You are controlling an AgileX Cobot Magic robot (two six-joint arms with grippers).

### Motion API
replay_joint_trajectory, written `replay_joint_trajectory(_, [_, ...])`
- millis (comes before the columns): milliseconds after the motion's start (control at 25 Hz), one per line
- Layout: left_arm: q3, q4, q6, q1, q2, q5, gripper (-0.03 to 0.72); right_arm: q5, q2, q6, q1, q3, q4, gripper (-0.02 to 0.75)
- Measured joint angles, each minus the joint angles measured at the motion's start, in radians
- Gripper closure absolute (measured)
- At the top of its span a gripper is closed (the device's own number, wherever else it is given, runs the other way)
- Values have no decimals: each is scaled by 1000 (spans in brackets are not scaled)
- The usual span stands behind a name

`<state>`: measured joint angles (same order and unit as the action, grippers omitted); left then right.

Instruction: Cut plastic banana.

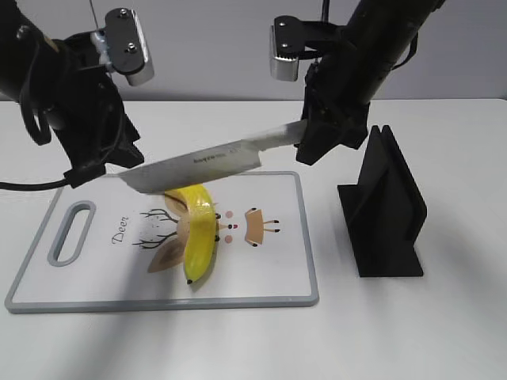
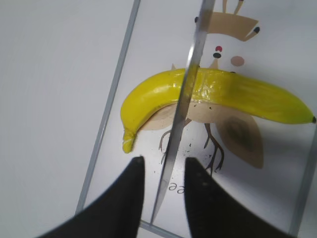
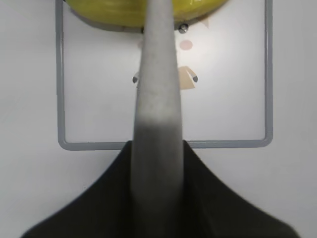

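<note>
Banana (image 1: 200,231) lies on the board (image 1: 95,273), curved across the printed deer, with our knife (image 1: 198,165) held across it just above its far end. We grip the knife handle in our right tool (image 1: 310,144), clenched on it. Our left tool (image 2: 163,191) has its two fingers parted on either side of the blade tip, and we cannot tell whether they touch it.

The main risk, as we judge it, is the blade meeting the rounded, glossy peel and skidding off, pushing the banana sideways instead of parting it. Nothing pins the banana, so it may roll or slide on the smooth board. The blade tilts down to the left, so the tip could strike the board first. Our left fingers beside the tip could also be struck.

We count one banana, one knife, one board, one black stand (image 1: 386,207) on the surface at right, and two tools.
</note>
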<state>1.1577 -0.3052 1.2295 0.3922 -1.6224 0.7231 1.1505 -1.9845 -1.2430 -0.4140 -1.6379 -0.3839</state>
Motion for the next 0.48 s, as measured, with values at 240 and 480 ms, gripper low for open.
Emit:
replay_joint_trajectory(240, [0,-2,-20,-2,9,-22,104,0,0,17,4,0,13,568])
replay_joint_trajectory(480, [20,18,-219,-62,64,-23,97,0,0,49,4,0,13,568])
